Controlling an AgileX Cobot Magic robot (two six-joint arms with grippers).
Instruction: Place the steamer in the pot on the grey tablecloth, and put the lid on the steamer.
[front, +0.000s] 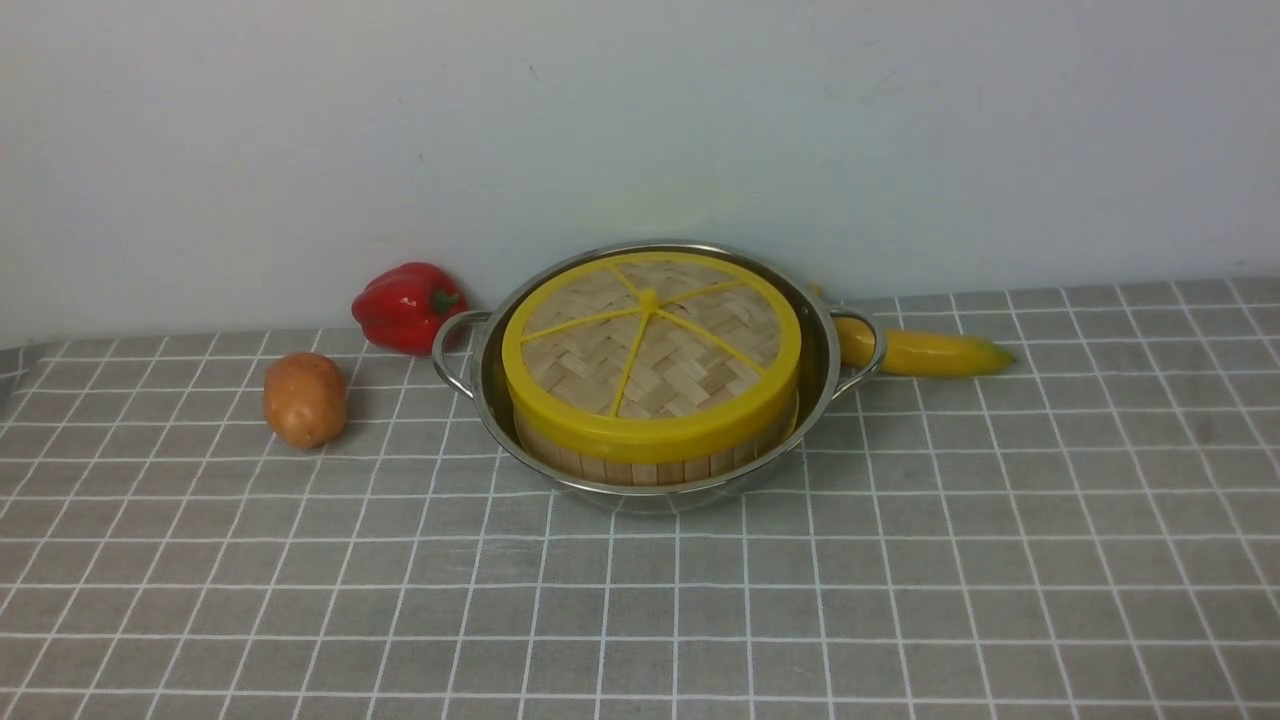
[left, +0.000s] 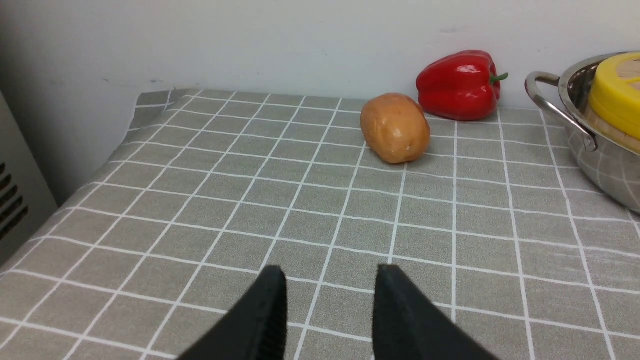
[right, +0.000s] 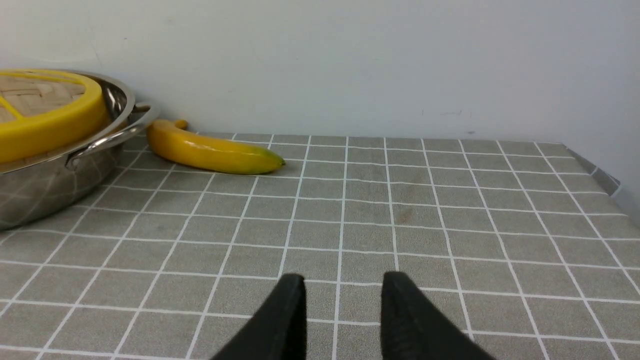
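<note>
The yellow-rimmed woven lid (front: 650, 345) caps the steamer (front: 640, 462) in the steel pot (front: 825, 355); both grippers' fingers (left: 265, 310) (right: 285, 315) gape, empty.

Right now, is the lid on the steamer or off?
On: the lid covers the steamer, which sits inside the pot.

The wide shallow stainless-steel pot (front: 820, 375) at the centre of the front view is polished and mirror-bright, reflecting the grid. The round bamboo steamer (front: 650, 465) inside it shows matt pale wooden slats. The flat woven bamboo lid (front: 650, 345) has a dull weave and a smooth yellow plastic rim. The grey grid-lined tablecloth (front: 900, 600) looks soft and matt. The red bell pepper (front: 405, 305) and yellow banana (front: 925, 352) are glossy; the brown potato (front: 304, 398) has only a faint sheen.
</note>
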